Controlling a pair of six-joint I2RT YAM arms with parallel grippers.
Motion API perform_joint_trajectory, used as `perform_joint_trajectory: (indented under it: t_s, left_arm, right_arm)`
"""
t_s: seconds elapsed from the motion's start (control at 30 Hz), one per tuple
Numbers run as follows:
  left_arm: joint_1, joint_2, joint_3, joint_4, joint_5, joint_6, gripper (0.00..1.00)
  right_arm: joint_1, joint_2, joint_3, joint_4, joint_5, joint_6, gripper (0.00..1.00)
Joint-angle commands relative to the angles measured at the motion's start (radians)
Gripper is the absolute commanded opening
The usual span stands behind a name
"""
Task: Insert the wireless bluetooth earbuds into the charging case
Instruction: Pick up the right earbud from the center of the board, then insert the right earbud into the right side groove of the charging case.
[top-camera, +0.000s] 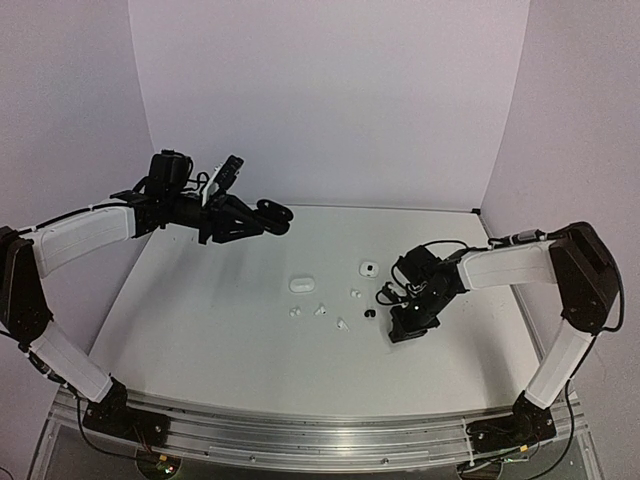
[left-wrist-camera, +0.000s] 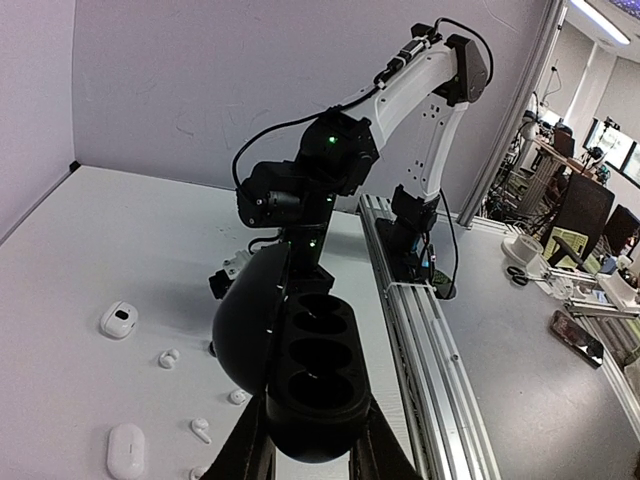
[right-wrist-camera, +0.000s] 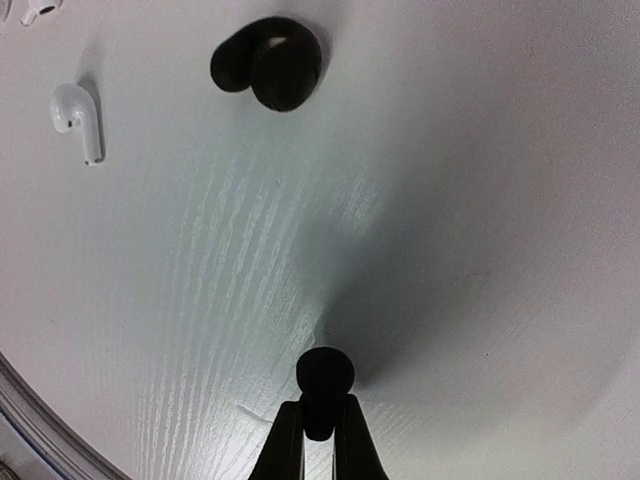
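At bench (right-wrist-camera: 450, 200) level, right gripper (right-wrist-camera: 322, 418) pinches a black earbud (right-wrist-camera: 325, 372); left gripper (left-wrist-camera: 310, 445) holds the open case (left-wrist-camera: 315, 350) up to receive it.

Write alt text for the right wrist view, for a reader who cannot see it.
The right gripper pinches a small black earbud between its shut fingertips, close to the white tabletop. Farther off on that surface lie a second, curled black earbud and a white stemmed earbud.

Top view high, rear, whole table (top-camera: 200, 300) — left wrist looks across it; right wrist close, downward.
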Motion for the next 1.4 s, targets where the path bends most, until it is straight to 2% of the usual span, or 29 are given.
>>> perform_joint_trajectory:
  t_s: [0.0,0.13,0.3,0.53,0.77,1.1,1.37]
  left_arm:
    - [0.004,-0.026,0.009,-0.045,0.011,0.075,0.00]
    - [0.000,-0.014,0.022,-0.091,0.042,0.127,0.00]
    - [-0.020,0.000,0.051,-0.208,0.075,0.266,0.00]
    - [-0.048,0.040,0.084,-0.293,0.102,0.357,0.00]
    - [-0.077,0.046,0.117,-0.349,0.063,0.434,0.00]
    - [-0.084,0.026,0.138,-0.436,0.029,0.525,0.00]
    - [-0.084,0.038,0.170,-0.498,0.015,0.613,0.00]
  right_arm:
    - [0.011,-0.091,0.109,-0.014,-0.027,-0.047,0.00]
    - [0.056,-0.170,0.238,-0.046,-0.052,-0.132,0.00]
    - [0.150,-0.205,0.443,-0.086,-0.048,-0.203,0.00]
    - [0.309,-0.188,0.677,-0.116,-0.006,-0.252,0.00]
    - [0.436,-0.101,0.865,-0.169,0.061,-0.326,0.00]
    - [0.467,0.088,1.096,-0.387,0.151,-0.355,0.00]
    - [0.467,0.087,1.090,-0.398,0.185,-0.349,0.00]
